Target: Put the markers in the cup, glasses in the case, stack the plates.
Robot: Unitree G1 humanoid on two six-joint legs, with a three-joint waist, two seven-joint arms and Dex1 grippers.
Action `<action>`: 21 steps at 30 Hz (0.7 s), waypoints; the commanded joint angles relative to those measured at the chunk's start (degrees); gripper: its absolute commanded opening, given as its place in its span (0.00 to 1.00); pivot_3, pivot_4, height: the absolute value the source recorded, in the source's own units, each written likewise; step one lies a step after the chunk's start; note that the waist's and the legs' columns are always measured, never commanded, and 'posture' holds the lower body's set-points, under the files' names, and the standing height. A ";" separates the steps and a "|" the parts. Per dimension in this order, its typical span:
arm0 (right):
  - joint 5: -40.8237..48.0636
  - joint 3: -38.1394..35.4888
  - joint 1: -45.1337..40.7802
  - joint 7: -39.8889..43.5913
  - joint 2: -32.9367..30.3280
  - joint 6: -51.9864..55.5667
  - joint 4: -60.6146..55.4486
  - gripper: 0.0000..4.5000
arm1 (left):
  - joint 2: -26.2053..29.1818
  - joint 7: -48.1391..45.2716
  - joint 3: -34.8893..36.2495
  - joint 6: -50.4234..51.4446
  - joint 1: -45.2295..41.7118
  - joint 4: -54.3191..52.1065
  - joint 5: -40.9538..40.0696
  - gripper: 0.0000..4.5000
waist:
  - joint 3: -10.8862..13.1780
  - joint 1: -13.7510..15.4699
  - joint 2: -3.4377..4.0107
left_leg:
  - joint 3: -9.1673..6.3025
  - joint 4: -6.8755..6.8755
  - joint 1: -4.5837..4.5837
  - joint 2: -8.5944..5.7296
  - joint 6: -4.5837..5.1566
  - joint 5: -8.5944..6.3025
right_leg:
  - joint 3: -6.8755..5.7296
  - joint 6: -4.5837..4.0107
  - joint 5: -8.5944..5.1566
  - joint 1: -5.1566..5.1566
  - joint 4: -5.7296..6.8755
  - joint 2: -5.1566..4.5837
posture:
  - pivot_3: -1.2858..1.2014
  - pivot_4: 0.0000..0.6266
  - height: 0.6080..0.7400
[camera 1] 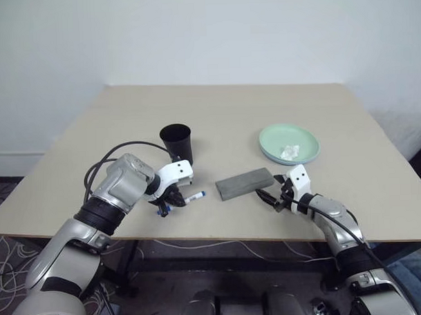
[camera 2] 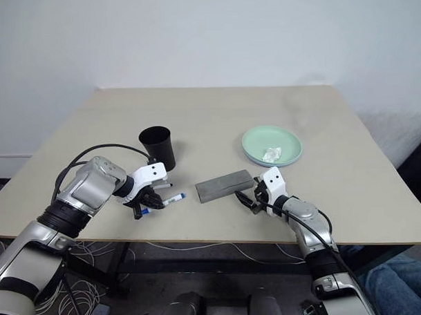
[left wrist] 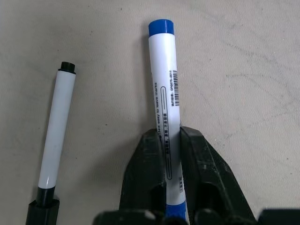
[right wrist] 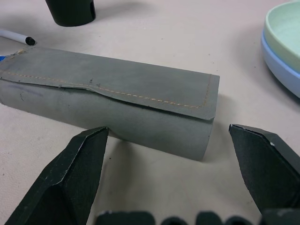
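Left gripper [left wrist: 172, 154] pinches blue-capped marker [left wrist: 165, 98] low on table [camera 1: 216, 109], likely for cup [camera 1: 177, 141] drop. Right gripper [right wrist: 171, 164] spread wide, facing case [right wrist: 112, 101].

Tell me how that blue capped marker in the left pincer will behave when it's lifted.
The blue-capped marker looks stiff and light, so it should lift easily. Its smooth round barrel may slip or pivot, since the left pincer grips near one end. Dropped, it would probably roll.
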 commanded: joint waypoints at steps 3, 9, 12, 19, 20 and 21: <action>0.11 -1.00 -1.46 -0.10 0.16 -1.51 -1.30 1.00 | 0.97 -0.82 3.62 -5.62 0.24 -1.62 -1.86 0.02 | 0.00 0.01 0.00 | 0.00 0.00 0.00 0.00 -0.01 -0.01 | 0.00 0.00 0.00 -0.02 0.00 0.00 | 0.52 0.00 1.00; 0.20 -1.06 -0.44 0.00 -0.17 -1.44 -2.21 1.00 | -4.54 4.78 19.63 -14.71 1.50 -5.62 -13.01 0.02 | 0.00 0.11 -0.02 | -0.03 0.01 -0.02 -0.01 -0.05 -0.03 | -0.03 0.00 0.00 0.01 -0.02 -0.03 | 0.52 0.00 1.00; 0.21 -1.05 -0.22 0.23 -0.37 -1.47 -2.37 1.00 | -7.49 11.18 25.00 -19.75 1.67 -5.39 -14.16 0.02 | 0.00 0.05 -0.02 | -0.02 0.02 0.01 -0.01 -0.01 0.00 | -0.01 0.00 0.01 0.05 -0.01 -0.03 | 0.52 0.00 1.00; -0.13 -0.41 -1.43 1.06 -0.30 -1.61 -1.16 1.00 | -16.34 31.84 36.95 -28.10 -1.26 -0.19 -15.96 0.02 | -0.02 0.06 -0.03 | -0.05 0.10 0.09 -0.01 0.17 0.13 | -0.01 0.14 0.11 0.20 -0.01 0.03 | 0.52 0.00 1.00; -0.17 -0.37 -1.63 1.15 -0.31 -1.59 -1.00 1.00 | -17.00 35.04 37.74 -31.29 -1.36 0.96 -14.90 0.02 | -0.02 0.03 -0.03 | -0.04 0.12 0.09 -0.01 0.17 0.14 | -0.01 0.14 0.11 0.23 -0.01 0.03 | 0.52 0.00 1.00; -0.19 -0.29 -1.82 1.37 -0.38 -1.59 -0.86 1.00 | -17.59 37.71 38.35 -34.16 -1.47 2.16 -14.10 0.02 | -0.02 0.05 -0.03 | -0.02 0.12 0.11 -0.01 0.17 0.14 | 0.00 0.15 0.12 0.24 -0.01 0.03 | 0.52 0.00 1.00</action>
